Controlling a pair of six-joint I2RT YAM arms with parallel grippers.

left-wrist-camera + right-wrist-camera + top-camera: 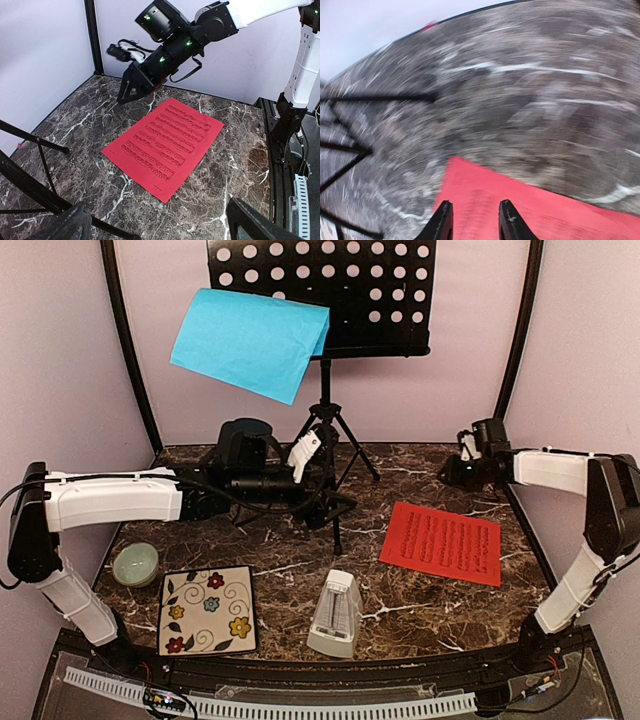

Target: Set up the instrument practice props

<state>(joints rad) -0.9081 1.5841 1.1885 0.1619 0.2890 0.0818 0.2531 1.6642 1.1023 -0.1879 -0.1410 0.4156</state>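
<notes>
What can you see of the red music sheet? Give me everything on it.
The red music sheet is a thin, paper-like rectangle printed with rows of dark notation. It lies flat and face up on the marble-look table, to the right of the black music stand, and is turned askew to the table's edges. No creases or curl show. Nothing rests on it. The right tool hangs by its far corner, seemingly clear of it.
</notes>
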